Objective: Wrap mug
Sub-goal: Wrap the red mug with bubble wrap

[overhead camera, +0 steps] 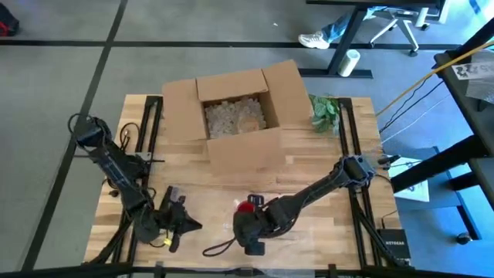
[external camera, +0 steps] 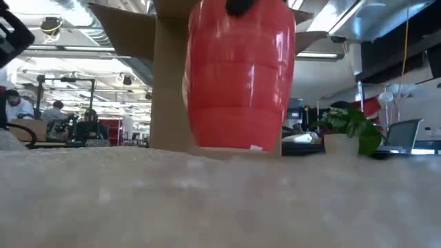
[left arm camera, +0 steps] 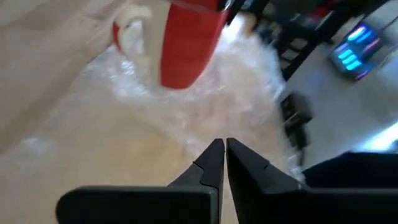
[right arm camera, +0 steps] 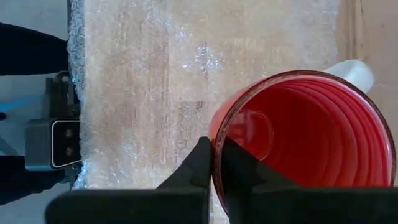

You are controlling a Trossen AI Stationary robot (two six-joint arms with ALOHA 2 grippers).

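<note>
The mug [overhead camera: 248, 206] is hanging over the bubble wrap [right arm camera: 143, 93], which is lying on the near middle of the worktop [overhead camera: 324, 154]. The right gripper [right arm camera: 214, 163] is pinching the mug's rim, one of its fingers [right arm camera: 239, 168] sitting inside. The cardboard box [overhead camera: 235, 116] is sitting behind the mug, the plant [overhead camera: 324, 112] to the box's right. The left gripper [overhead camera: 189, 224] is lying to the mug's left.

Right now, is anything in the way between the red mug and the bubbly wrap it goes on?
Nothing visible. The right gripper pinches the red mug by its rim, right over the bubble wrap, bare beneath it.
</note>
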